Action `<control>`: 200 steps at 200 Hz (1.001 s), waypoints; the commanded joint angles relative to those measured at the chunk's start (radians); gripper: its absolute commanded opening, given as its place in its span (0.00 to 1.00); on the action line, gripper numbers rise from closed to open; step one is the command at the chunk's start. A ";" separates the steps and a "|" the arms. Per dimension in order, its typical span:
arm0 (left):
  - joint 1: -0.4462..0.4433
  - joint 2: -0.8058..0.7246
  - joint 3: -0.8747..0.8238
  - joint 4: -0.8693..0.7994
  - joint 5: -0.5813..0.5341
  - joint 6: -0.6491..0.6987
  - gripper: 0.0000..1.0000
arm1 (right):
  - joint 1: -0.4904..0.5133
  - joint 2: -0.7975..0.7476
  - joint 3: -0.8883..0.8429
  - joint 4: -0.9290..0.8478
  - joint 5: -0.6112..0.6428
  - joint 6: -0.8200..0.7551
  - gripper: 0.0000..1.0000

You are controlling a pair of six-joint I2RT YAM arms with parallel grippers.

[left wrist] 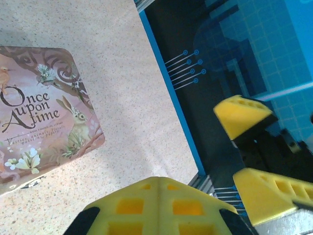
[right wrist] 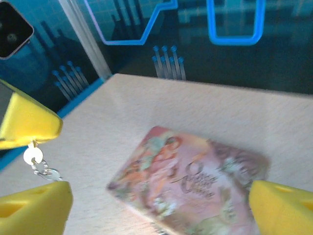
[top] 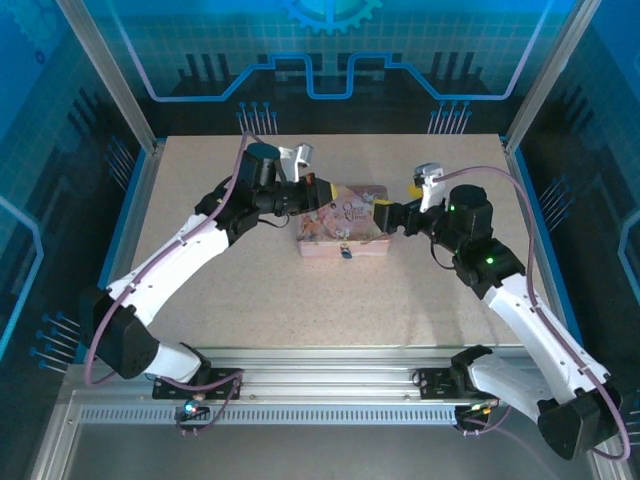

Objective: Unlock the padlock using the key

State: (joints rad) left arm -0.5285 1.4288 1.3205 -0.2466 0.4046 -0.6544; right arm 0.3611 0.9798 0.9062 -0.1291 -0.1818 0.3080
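**Top view.** The pink tin [top: 340, 218] lay in the middle of the worktop [top: 200, 270]. The padlock [top: 345, 252] hung at the middle of the tin's near edge and, as far as could be judged, was not yet undone. The left hand [top: 316, 190] hovered by the tin's far left corner. The right hand [top: 398, 210] stood just beside the tin's right edge. Neither hand was at the padlock.

**Left wrist view.** The left hand [left wrist: 156, 205] had its fingers pressed together and sat off the tin's [left wrist: 44, 112] right side, apart from it. Farther right of the tin stood the right hand [left wrist: 257, 152], its jaws wide apart with nothing between them.

**Right wrist view.** The right hand's own fingers [right wrist: 32, 210] stood wide, framing the tin [right wrist: 190, 176] beyond them. They were empty and touched nothing. Left of the tin, the closed left hand [right wrist: 29, 122] pinched the key [right wrist: 33, 155]. Only the key's round head and a few ring links showed, dangling just below the tips.

**Step in hand (judged).** The key was being brought to the lock, and insertion had not begun. The next move called for passing the key from the left hand to the open right hand. The free right hand would probably need to close on the key before the left hand let go.
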 commanded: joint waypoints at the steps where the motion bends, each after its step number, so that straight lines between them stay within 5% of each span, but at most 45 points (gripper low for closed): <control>1: -0.027 -0.051 -0.040 0.076 -0.042 0.049 0.00 | -0.020 0.009 -0.071 0.128 -0.234 0.250 0.87; 42: -0.056 -0.088 -0.099 0.171 -0.069 0.029 0.00 | -0.019 0.050 -0.193 0.482 -0.366 0.557 0.66; 87: -0.075 -0.116 -0.145 0.269 -0.071 -0.002 0.00 | -0.001 0.058 -0.275 0.731 -0.345 0.735 0.41; 200: -0.098 -0.116 -0.180 0.387 -0.085 -0.088 0.00 | 0.109 0.145 -0.237 0.895 -0.320 0.796 0.38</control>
State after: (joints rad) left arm -0.6174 1.3392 1.1614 0.0849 0.3355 -0.7208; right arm 0.4511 1.1164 0.6353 0.6811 -0.5056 1.0889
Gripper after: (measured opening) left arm 0.053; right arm 0.381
